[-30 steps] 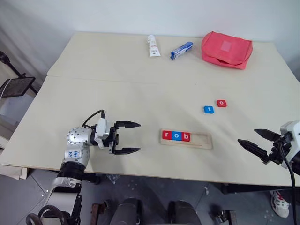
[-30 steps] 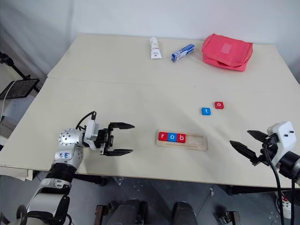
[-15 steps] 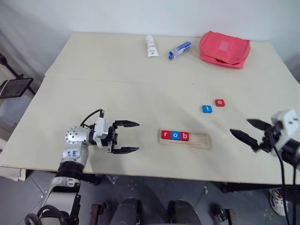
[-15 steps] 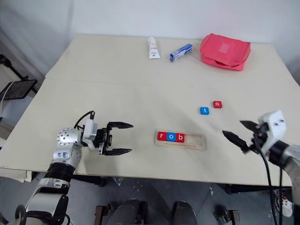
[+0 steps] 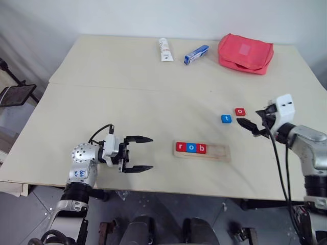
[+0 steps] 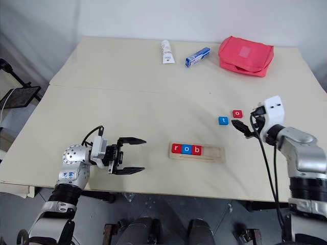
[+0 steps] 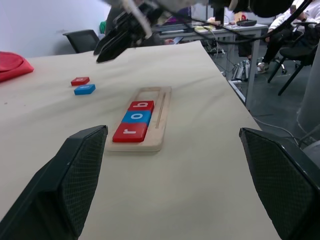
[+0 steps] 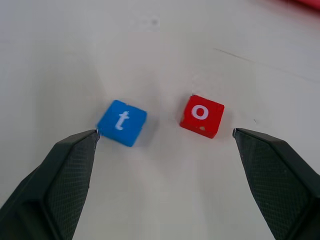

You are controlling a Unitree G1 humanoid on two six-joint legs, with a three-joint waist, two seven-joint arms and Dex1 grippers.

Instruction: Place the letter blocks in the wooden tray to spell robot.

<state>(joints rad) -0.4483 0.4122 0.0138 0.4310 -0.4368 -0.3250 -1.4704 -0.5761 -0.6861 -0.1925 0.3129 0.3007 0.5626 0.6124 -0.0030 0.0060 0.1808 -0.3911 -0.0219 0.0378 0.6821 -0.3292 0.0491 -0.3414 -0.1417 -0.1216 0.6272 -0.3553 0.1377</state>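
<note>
Because the wooden tray already holds r, o and b, the right gripper hangs with jaws spread beside the loose red o block and blue t block on the tabletop, while the left gripper, jaws spread, waits empty.

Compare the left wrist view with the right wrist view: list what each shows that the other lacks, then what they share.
Left wrist view alone: the wooden tray holding the red r block, blue o block and red b block, the open left tool, a corner of the red pouch, and chairs and desks past the table's edge.

Right wrist view alone: a close look down on the two loose blocks, their letters readable.

Shared: the loose blue t block and red o block lying on the table, and the open right tool close to them.
</note>
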